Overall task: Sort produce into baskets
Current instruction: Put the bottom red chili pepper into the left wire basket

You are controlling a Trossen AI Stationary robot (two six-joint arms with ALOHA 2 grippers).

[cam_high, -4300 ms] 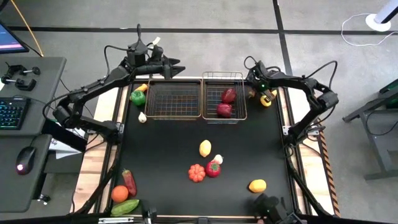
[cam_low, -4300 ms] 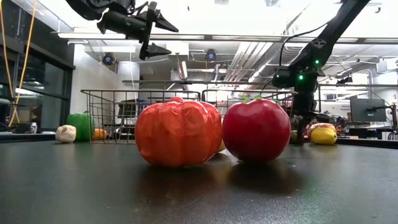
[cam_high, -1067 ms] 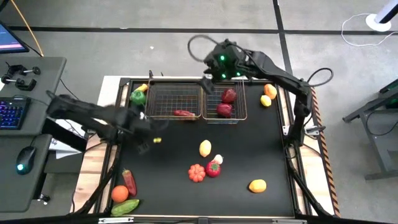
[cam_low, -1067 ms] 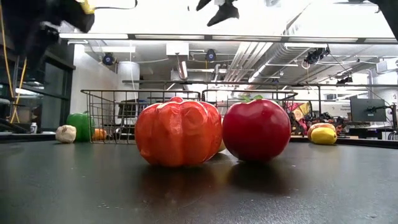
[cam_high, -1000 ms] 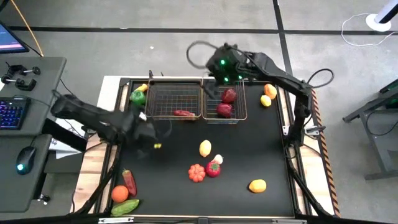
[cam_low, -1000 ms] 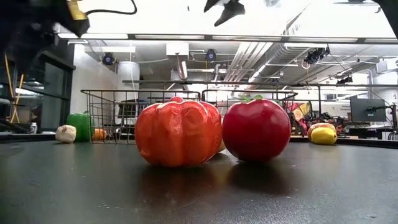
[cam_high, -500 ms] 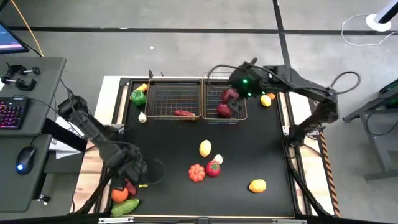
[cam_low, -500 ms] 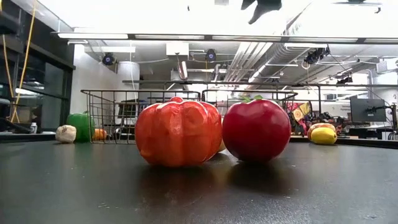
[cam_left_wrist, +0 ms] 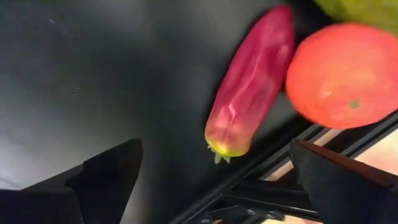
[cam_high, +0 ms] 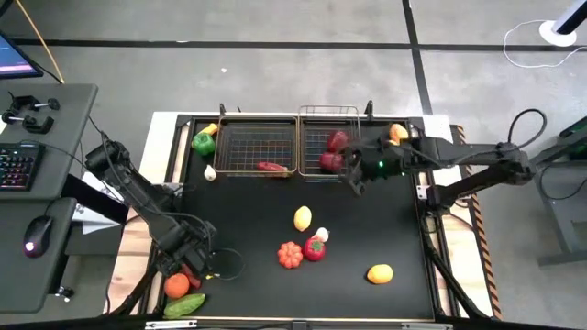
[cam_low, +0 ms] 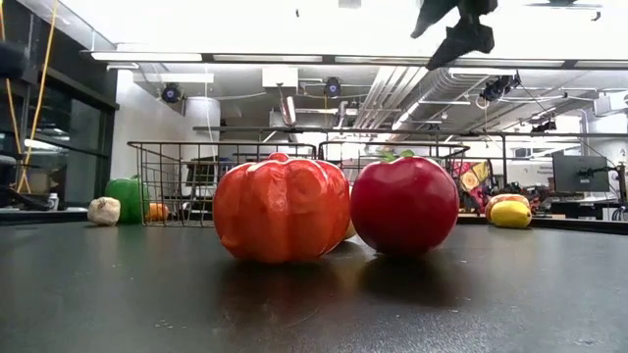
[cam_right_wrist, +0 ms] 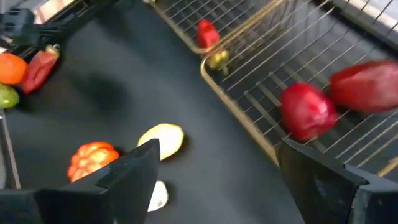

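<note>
Hovering open left hand (cam_left_wrist: pixel 211 180) over red pepper (cam_left_wrist: pixel 250 81), beside orange (cam_left_wrist: pixel 342 74)

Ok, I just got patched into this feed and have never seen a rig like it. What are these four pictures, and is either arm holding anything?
Two dark robot arms work at a black table. One camera looks straight down, one sits at table height, and one rides on each wrist.

From above, the left gripper hovers open and empty at the near left corner, over a long red pepper and an orange. The right gripper is open and empty by the right bronze wire basket, which holds two dark red fruits. The left wire basket holds one small red pepper.

Loose at mid-table lie an orange ribbed pumpkin-like piece, a red tomato and a yellow lemon.
</note>
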